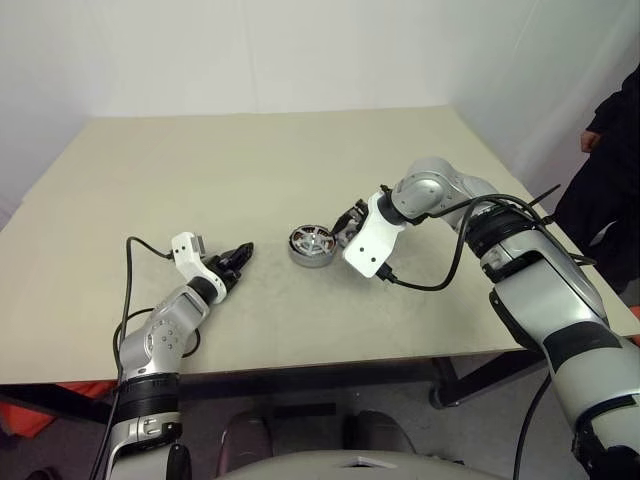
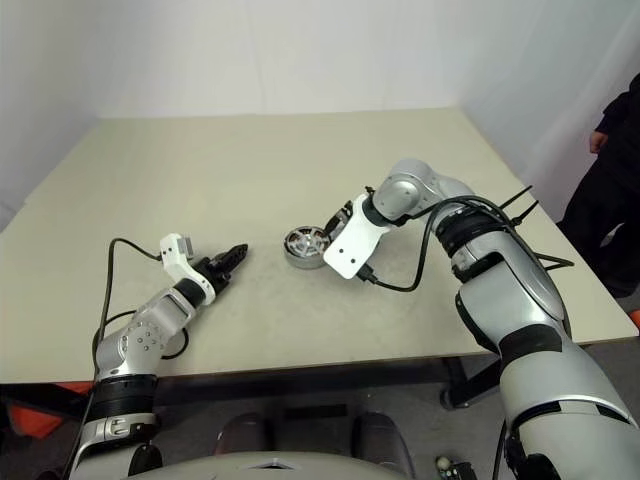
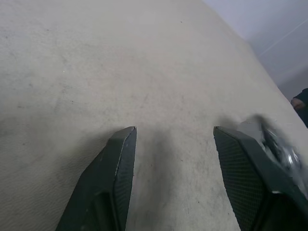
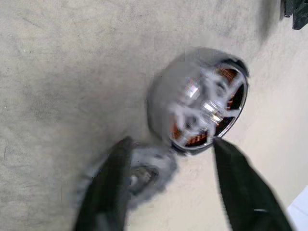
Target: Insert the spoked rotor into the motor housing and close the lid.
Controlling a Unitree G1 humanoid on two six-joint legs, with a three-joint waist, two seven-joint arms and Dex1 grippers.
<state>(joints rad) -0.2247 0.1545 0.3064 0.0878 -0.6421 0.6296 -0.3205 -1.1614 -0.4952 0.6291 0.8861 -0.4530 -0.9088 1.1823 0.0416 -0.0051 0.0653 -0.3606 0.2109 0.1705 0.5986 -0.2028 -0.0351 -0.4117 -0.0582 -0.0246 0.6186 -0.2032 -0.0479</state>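
My right tool (image 4: 168,192) is spread wide, with nothing pinched in it. The lid (image 4: 144,175) lies flat on the desk (image 1: 300,160), partly behind one finger. Just past it, at about one o'clock, sits the motor housing (image 1: 311,246) with the spoked rotor (image 4: 211,108) inside. My left tool (image 1: 236,262) is spread too, at nine o'clock from the housing.

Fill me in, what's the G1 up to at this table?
It is assembling a small motor. The spoked rotor already sits in the motor housing. The right gripper hangs open beside it, the lid on the table by one finger. The left gripper waits open, apart.
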